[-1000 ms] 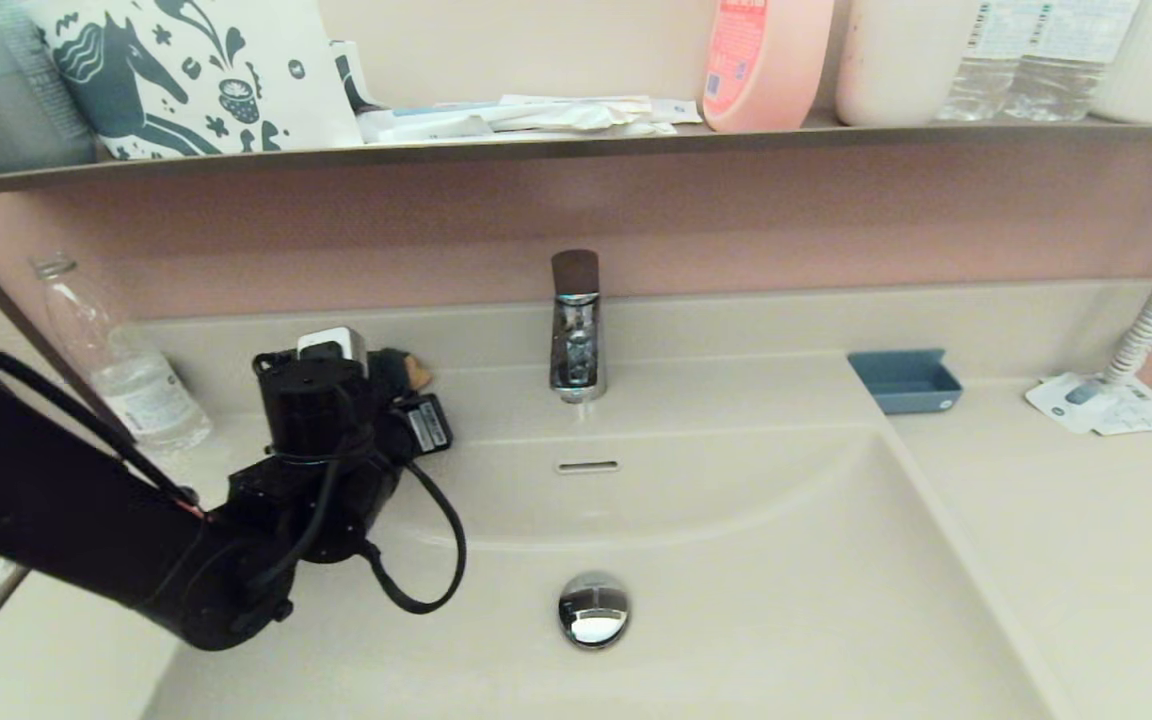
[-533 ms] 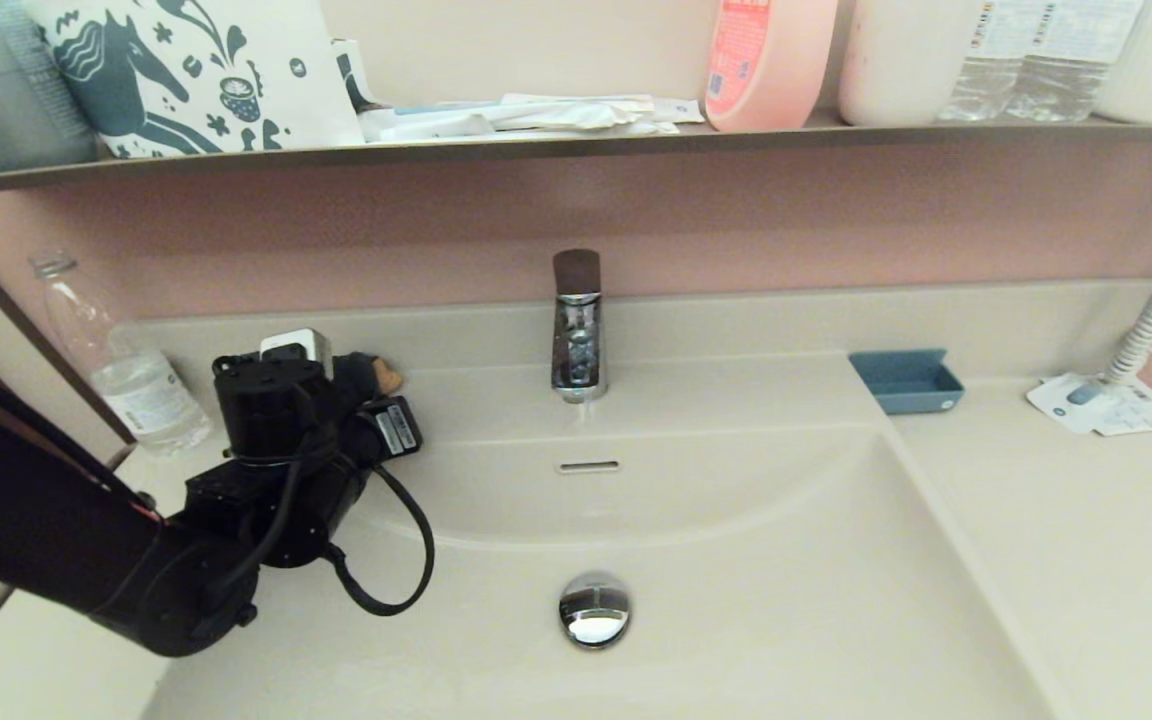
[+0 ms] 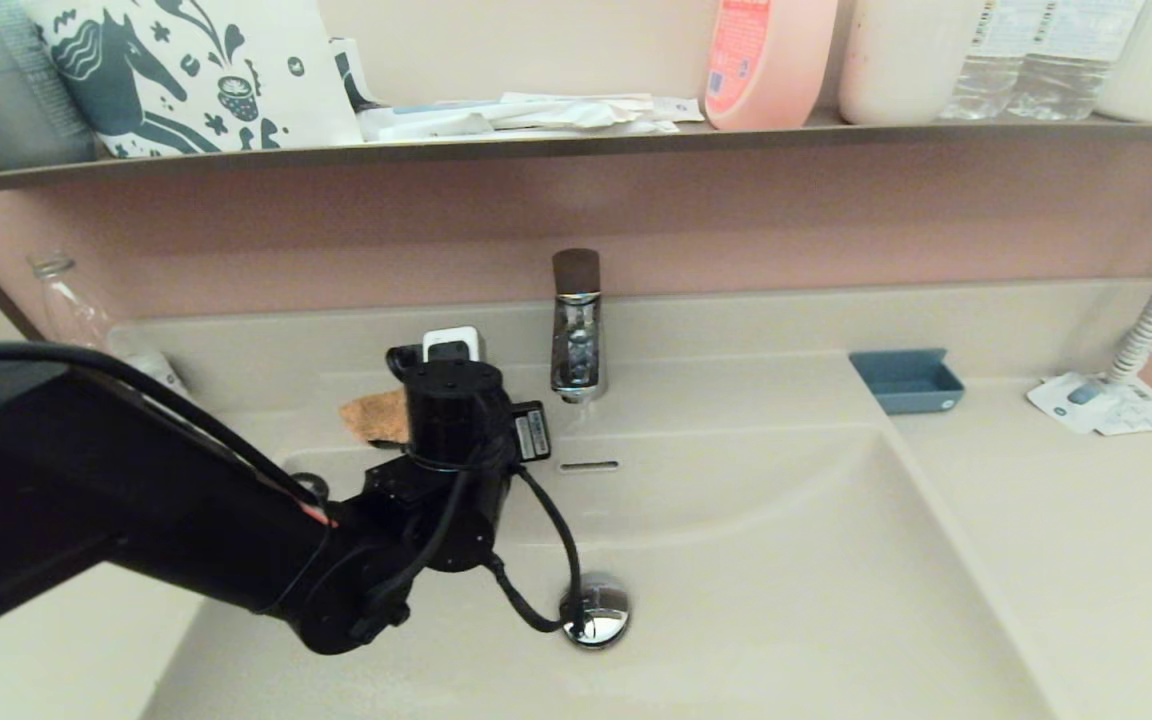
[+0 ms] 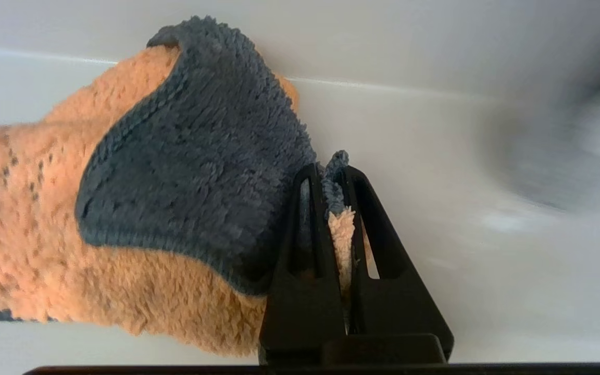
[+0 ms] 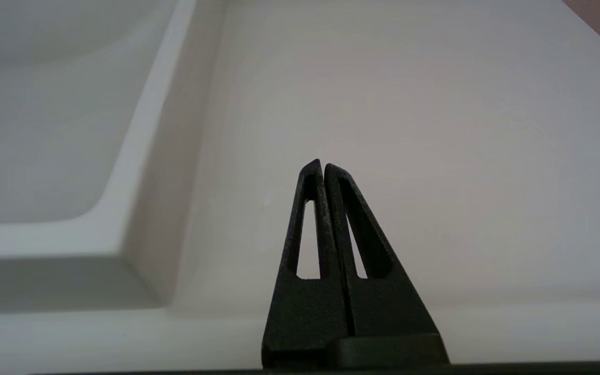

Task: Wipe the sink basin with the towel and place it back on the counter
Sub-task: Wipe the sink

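left tool (image 4: 331,174) clamped, arm outstretched; right tool (image 5: 323,167) closed

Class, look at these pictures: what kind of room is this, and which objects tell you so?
Most likely a bathroom: a sink basin with a chrome faucet, and a pink bottle on the shelf above.

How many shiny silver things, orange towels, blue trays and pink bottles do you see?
Shiny silver things: 2, the tap and the drain plug
Orange towels: 1, the towel, pinched in the left gripper
Blue trays: 1, the blue tray
Pink bottles: 1, the pink bottle
Total: 5
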`<state>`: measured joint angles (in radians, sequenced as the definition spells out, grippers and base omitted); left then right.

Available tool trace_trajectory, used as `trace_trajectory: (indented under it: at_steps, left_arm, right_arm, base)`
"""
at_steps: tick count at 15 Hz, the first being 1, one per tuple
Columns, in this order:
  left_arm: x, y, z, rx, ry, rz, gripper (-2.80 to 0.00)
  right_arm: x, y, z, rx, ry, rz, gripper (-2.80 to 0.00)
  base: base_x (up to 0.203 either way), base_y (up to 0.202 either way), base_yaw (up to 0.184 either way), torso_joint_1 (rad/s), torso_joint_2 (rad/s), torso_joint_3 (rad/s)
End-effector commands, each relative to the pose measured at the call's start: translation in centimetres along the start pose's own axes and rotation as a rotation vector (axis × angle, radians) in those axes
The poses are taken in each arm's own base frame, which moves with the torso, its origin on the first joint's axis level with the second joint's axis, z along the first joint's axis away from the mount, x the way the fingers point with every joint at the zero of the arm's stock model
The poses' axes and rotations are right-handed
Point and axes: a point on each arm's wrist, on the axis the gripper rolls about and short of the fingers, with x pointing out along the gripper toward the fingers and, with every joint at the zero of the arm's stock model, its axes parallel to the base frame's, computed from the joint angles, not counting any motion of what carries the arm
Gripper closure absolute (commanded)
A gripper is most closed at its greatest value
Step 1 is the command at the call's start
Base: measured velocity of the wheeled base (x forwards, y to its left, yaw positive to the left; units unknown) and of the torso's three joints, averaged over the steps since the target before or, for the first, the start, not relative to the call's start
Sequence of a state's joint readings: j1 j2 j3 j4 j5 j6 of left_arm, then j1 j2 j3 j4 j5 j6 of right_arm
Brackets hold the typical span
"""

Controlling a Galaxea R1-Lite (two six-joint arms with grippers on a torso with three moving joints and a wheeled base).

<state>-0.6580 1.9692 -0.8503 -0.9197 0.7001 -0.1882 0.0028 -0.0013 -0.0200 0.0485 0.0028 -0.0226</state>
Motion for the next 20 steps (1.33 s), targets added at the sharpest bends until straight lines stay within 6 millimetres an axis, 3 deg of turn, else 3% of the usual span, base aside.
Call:
trace_trajectory:
  at_steps: [1, 3, 5, 9, 13, 17, 20]
  left_arm:
    - [-0.8, -2.5, 0.5, 0.003, -0.008, -0.042, 0.00]
    - [-1.9, -3.9, 0.8, 0.013, -0.008, -0.056, 0.00]
    - [-2.2, -4.1, 0.9, 0.013, -0.013, -0.049, 0.00]
    - [-3.1, -2.9, 1.6, 0.009, -0.019, -0.027, 0.00]
    - [-5.1, 1.7, 2.4, 0.033, 0.013, 0.037, 0.00]
    - [-8.3, 8.7, 4.2, 0.037, 0.039, 0.158, 0.00]
    - [-13.0, 12.9, 5.9, 0.077, 0.097, 0.210, 0.00]
  right_arm:
    - [0.0, 0.0, 0.0, 0.000, 0.002, 0.001, 0.00]
    - [0.0, 0.0, 0.0, 0.000, 0.002, 0.001, 0.00]
    - [0.0, 0.0, 0.0, 0.000, 0.002, 0.001, 0.00]
    - [0.0, 0.0, 0.0, 0.000, 0.002, 0.001, 0.00]
    - [0.0, 0.0, 0.0, 0.000, 0.002, 0.001, 0.00]
    - [0.0, 0.0, 0.0, 0.000, 0.002, 0.001, 0.00]
    - [0.0, 0.0, 0.0, 0.000, 0.002, 0.002, 0.00]
  base:
    - [0.000, 0.000, 0.000, 0.000, 0.00, 0.000]
    - [0.000, 0.000, 0.000, 0.000, 0.00, 0.000]
    - [0.000, 0.000, 0.000, 0.000, 0.00, 0.000]
    - [0.000, 0.000, 0.000, 0.000, 0.00, 0.000]
    - [0.000, 0.000, 0.000, 0.000, 0.00, 0.000]
    - [0.000, 0.000, 0.000, 0.000, 0.00, 0.000]
    - [0.000, 0.000, 0.000, 0.000, 0.00, 0.000]
